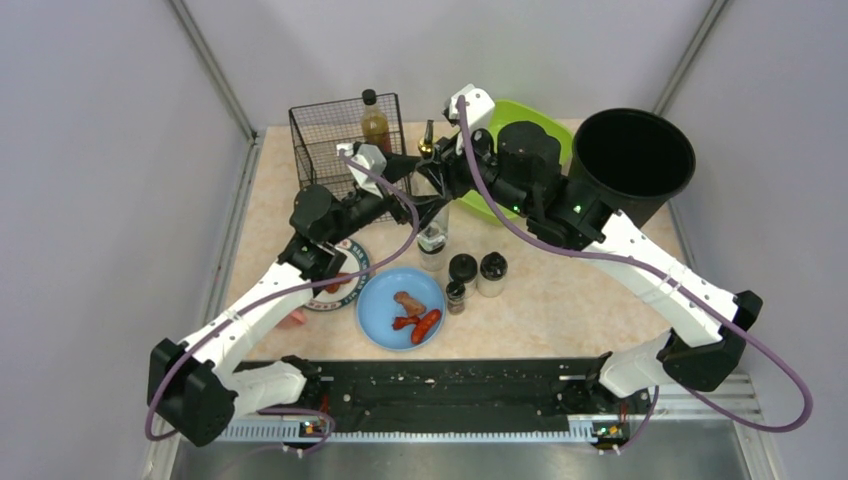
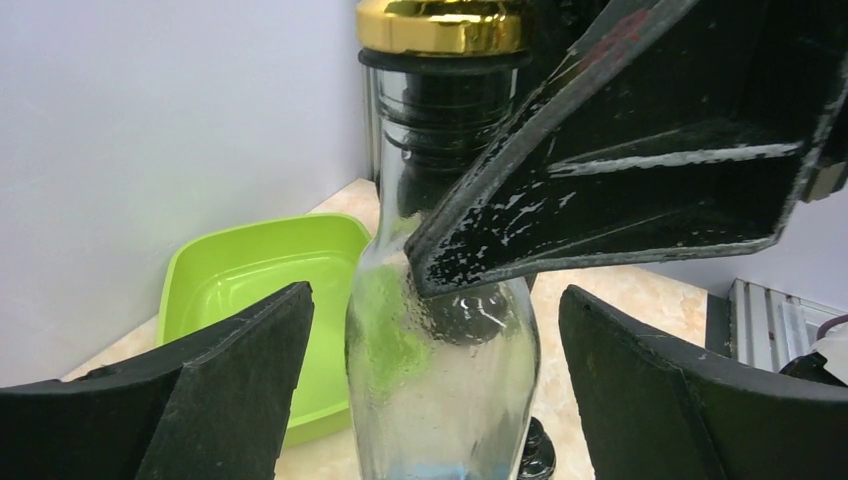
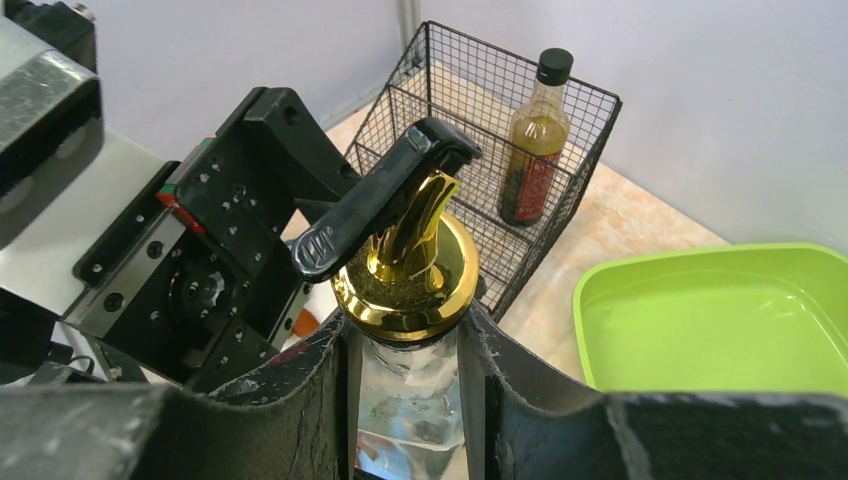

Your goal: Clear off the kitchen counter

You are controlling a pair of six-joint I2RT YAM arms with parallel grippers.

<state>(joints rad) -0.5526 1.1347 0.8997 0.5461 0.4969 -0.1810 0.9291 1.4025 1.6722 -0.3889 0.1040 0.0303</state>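
A clear glass bottle (image 1: 433, 236) with a gold pourer cap (image 3: 405, 275) is held upright above the beige kitchen counter (image 1: 560, 290). My right gripper (image 3: 405, 385) is shut on the bottle's neck just under the cap, and shows in the top view as well (image 1: 438, 176). My left gripper (image 2: 435, 295) is open around the bottle's body (image 2: 440, 390), one finger (image 2: 230, 380) on each side with a gap to the glass. From above, the left gripper (image 1: 428, 212) reaches in from the left. The bottle's base is hidden.
A wire basket (image 1: 340, 135) holding a sauce bottle (image 1: 375, 122) stands at the back left. A green tub (image 1: 535, 125) and a black bucket (image 1: 632, 160) are at the back right. In front are dark-capped shakers (image 1: 478, 270), a blue plate (image 1: 385, 325) with sausages and a patterned plate (image 1: 348, 285).
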